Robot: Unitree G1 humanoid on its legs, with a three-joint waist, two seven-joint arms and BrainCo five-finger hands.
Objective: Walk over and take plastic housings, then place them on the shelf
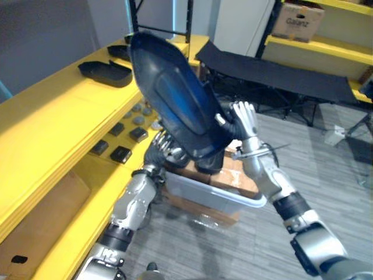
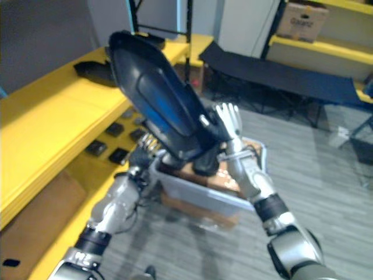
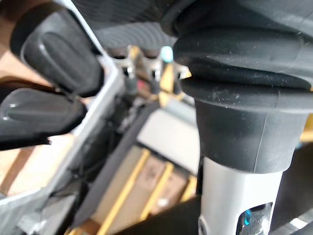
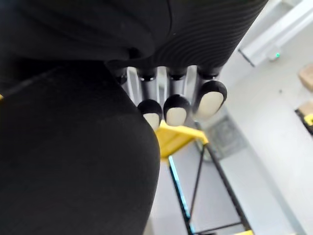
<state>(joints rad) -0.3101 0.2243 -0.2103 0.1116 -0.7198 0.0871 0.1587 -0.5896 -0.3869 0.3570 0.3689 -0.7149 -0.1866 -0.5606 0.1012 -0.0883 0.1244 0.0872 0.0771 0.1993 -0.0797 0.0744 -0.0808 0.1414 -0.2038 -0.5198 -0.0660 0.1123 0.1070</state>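
The housing (image 1: 175,99), a big black moulded shell with a glossy face, is held in the air by the right hand alone, tilted with its long end pointing up and to the far left, above the bin (image 1: 204,195) and just right of the yellow shelf (image 1: 52,116). The right hand (image 1: 245,122) grips its near right edge with straight fingers (image 4: 177,108). The left hand (image 1: 165,146) is open beside the lower end, mostly in view, and does not grip the shell. The shell looks light for its size and stiff, but smooth enough to slip from a flat palm, so I judge that holding it by the rim from opposite sides with steady inward pressure is the safest way. Three other housings (image 1: 106,72) already lie on the far shelf top, and small parts (image 1: 120,154) sit on a lower level. The shell's underside is hidden, and it also covers much of the bin.
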